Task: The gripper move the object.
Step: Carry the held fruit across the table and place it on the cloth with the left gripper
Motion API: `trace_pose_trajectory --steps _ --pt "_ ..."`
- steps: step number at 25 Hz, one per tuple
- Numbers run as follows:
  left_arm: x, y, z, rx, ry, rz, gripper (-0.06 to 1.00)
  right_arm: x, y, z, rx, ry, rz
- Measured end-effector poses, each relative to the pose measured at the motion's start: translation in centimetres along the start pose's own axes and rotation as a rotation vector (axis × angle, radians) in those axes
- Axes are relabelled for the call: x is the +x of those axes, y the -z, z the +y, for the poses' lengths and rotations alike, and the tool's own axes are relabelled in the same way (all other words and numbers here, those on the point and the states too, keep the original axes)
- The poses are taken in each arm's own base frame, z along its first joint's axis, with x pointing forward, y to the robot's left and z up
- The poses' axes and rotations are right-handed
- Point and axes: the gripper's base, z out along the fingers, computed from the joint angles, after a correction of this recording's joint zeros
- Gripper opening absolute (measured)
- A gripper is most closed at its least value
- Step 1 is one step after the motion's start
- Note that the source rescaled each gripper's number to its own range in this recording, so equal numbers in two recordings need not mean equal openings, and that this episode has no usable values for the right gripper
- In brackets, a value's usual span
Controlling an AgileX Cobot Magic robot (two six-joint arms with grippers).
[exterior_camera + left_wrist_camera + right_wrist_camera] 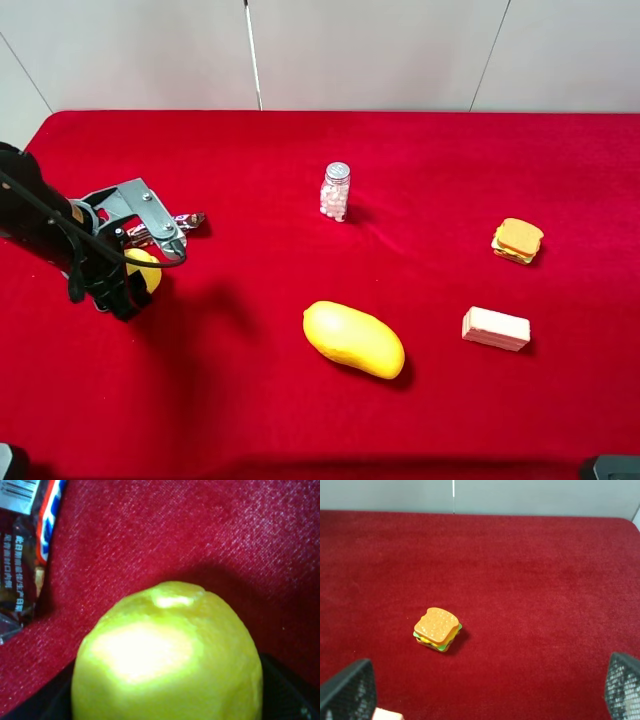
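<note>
Red bench [400,150]; left end effector [133,280] around lemon [167,655], grip impossible to confirm. Squeeze firmly at widest girth, lift straight, steer clear of candy wrapper [20,555].

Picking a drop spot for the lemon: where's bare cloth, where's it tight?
Bare: the wide patch between bottle and sandwich, and the stretch between left hand and mango. Tight: around the left hand, with lemon and candy bar close together; less so sandwich and pink block.
</note>
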Motion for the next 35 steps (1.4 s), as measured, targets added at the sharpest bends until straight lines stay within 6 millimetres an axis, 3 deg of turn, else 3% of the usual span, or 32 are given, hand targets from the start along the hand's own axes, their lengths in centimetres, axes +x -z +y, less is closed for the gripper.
trace_pose_trajectory --steps 7,17,26,35 --pt "-1.3 0.8 0.8 0.033 0.0 0.052 0.0 0.0 0.0 0.0 0.0 0.0 0.0" --pt "-5.5 3.8 3.0 0.066 0.016 0.075 0.0 0.0 0.0 0.0 0.0 0.0 0.0" --pt "-13.0 8.2 5.3 0.044 -0.025 -0.028 0.0 0.0 0.0 0.0 0.0 0.0 0.0" --pt "-21.6 7.2 6.4 0.069 -0.104 -0.03 0.0 0.0 0.0 0.0 0.0 0.0 -0.001"
